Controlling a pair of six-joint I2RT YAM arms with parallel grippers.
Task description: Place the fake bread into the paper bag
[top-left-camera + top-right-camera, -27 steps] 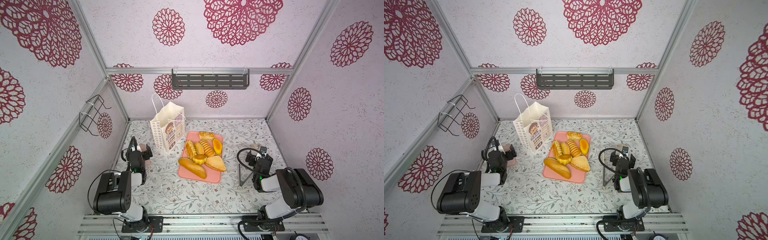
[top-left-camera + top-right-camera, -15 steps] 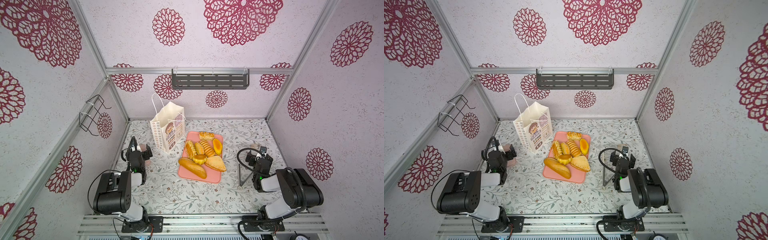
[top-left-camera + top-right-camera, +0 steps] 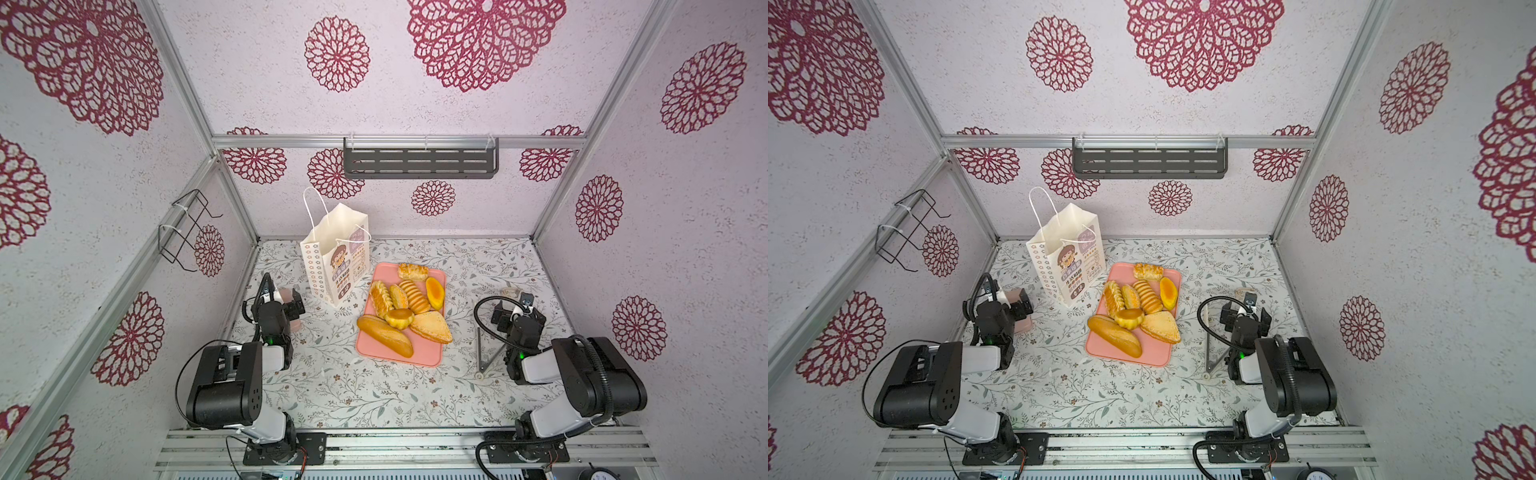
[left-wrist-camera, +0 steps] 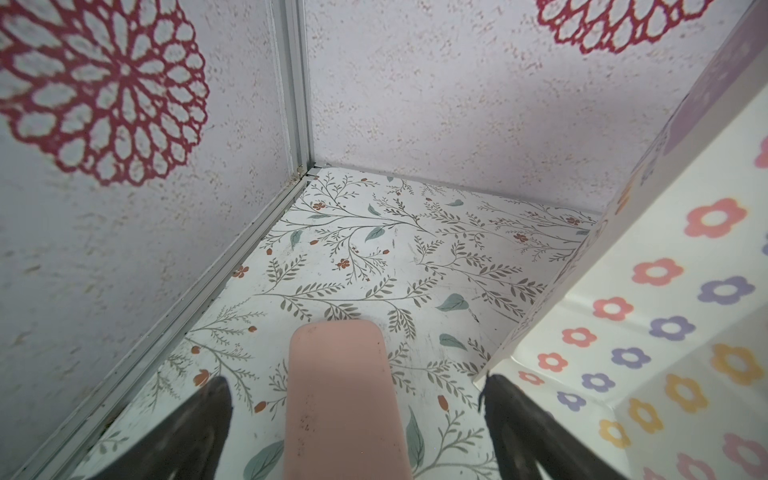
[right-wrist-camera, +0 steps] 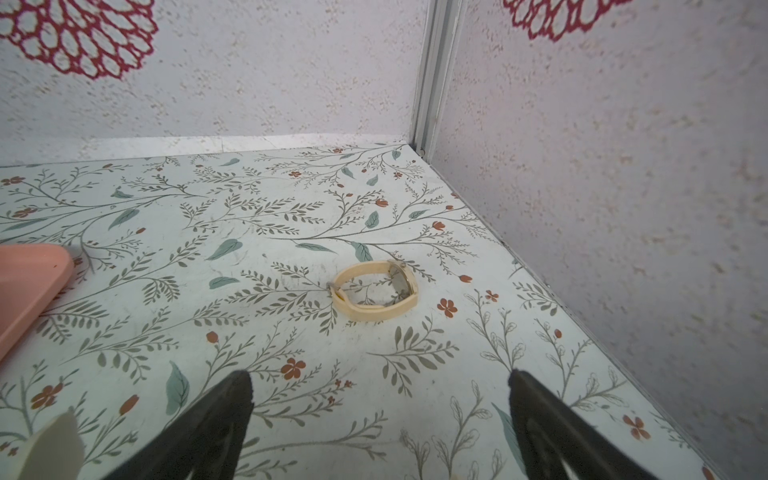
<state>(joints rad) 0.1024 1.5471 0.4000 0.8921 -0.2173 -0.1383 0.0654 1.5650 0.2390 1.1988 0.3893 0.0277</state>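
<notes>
Honestly, the paper bag (image 3: 336,253) is the part I'd worry about. It stands tall and upright toward the back left of the table (image 3: 374,399), near the pink tray (image 3: 428,353), and it looks like thin, light paper that would tip or crumple if bumped, so I'd guess drops from above its mouth, no shoving. All the fake bread (image 3: 411,297) I can see sits piled on that tray. It's toy stuff, so I reckon it's light, maybe a bit squishy, with a smooth skin. I'd pinch the baguette (image 3: 384,330) at the near edge across its middle and the triangular bun (image 3: 432,326) across a narrow corner. The fluted bun (image 3: 399,318) rests on top of its neighbours, so it looks like the easy first grab. Both claws sit low and empty with jaws spread wide, left claw (image 4: 355,384) beside the bag, right claw (image 5: 380,376) over by the right wall. Hidden from me: the bag's bottom, plus anything under the pile. There's a pink block (image 4: 345,415) between my left jaws, neither jaw touching it, no idea what it is. Ahead of my right claw lies a small tan band (image 5: 374,295), maybe a watch, I can't tell.
</notes>
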